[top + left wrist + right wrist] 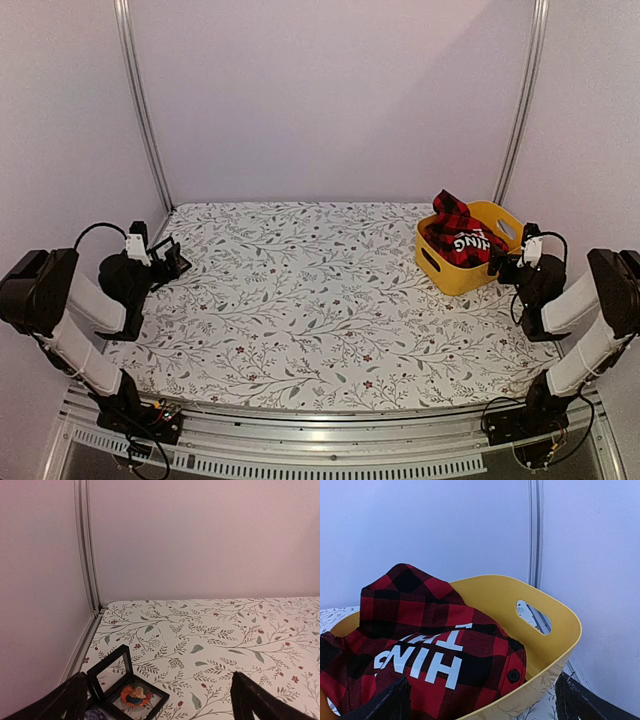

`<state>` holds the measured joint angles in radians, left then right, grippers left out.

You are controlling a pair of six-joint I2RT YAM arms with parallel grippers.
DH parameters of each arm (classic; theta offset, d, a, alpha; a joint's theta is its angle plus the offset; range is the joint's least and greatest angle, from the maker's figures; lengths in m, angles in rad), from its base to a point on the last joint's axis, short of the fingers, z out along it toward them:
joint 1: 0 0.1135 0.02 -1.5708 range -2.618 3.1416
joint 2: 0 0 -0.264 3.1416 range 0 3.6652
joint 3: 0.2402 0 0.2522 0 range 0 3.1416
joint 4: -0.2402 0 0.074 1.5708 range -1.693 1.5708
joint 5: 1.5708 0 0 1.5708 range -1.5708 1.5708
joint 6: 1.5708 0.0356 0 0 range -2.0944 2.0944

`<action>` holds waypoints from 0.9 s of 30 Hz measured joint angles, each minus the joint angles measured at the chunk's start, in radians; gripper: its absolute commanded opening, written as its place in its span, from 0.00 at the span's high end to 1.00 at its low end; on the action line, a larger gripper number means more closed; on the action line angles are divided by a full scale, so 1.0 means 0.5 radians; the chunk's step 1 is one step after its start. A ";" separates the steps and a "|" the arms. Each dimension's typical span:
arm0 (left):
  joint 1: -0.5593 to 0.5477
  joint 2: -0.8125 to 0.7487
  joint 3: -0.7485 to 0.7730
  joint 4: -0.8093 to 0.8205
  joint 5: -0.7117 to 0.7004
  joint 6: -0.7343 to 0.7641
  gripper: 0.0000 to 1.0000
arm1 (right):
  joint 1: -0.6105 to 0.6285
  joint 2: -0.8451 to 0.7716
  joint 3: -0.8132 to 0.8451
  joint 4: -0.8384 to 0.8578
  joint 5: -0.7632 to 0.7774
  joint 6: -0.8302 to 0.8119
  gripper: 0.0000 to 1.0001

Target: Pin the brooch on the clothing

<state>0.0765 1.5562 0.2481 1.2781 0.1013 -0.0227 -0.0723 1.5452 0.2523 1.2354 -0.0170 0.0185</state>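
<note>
Top view: flower-print counter point(300, 290), arms parked at the two near corners. Left end effector point(172, 262) is raised at the left edge of the counter; jaw gap unclear from here, and a dark shape at its tip can't be separated from it. Right end effector point(505, 265) points at a yellow basket point(452, 275) on the right side of the counter, just beside its near wall. The red-and-black checked shirt point(458, 232) is bunched inside the basket, one fold sticking up over the rim, white letters showing.

Left wrist view: left end effector point(160, 705) spread wide, holding nothing, one dark finger point(65, 702) in each bottom corner of the picture. A small black display box point(107, 675) lies open on the counter point(225, 635) by the left finger, clear lid tilted up. The brooch point(134, 697), round and orange-red, rests inside it. Metal frame post point(85, 555) in the back left corner.

Right wrist view: right end effector point(485, 705) also spread wide, empty, one finger point(382, 702) low at each side. Shirt point(420, 625) fills the basket point(545, 625), "HING" point(417, 662) readable upside down, a black button point(513, 675) near the front rim. Basket handle slot point(534, 616) in the far right wall. Brooch and shirt are well apart, on opposite sides of the counter.
</note>
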 measured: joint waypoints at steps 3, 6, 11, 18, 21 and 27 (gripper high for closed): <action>0.000 0.000 0.000 -0.001 0.000 0.000 0.00 | -0.001 -0.104 0.052 -0.224 0.125 0.031 0.01; 0.000 0.000 0.000 -0.001 0.000 0.001 0.00 | -0.001 -0.282 0.174 -0.455 0.221 0.073 0.01; 0.000 -0.004 0.000 -0.003 0.000 0.000 0.00 | -0.001 -0.544 0.494 -0.908 0.201 0.192 0.01; -0.018 -0.348 0.488 -0.786 -0.240 -0.058 0.00 | 0.108 -0.338 1.578 -2.006 0.122 0.255 0.01; -0.169 -0.525 0.792 -1.061 -0.283 0.024 0.00 | 0.213 0.003 2.068 -2.467 0.159 0.239 0.01; -0.520 -0.692 1.247 -1.562 -0.215 0.113 0.00 | 0.352 0.656 2.512 -3.176 0.188 0.201 0.01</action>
<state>-0.1837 1.2102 0.8715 0.4973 -0.0063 0.0338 0.1036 1.8732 1.5082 -0.3527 0.0769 0.1192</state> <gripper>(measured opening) 0.996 0.989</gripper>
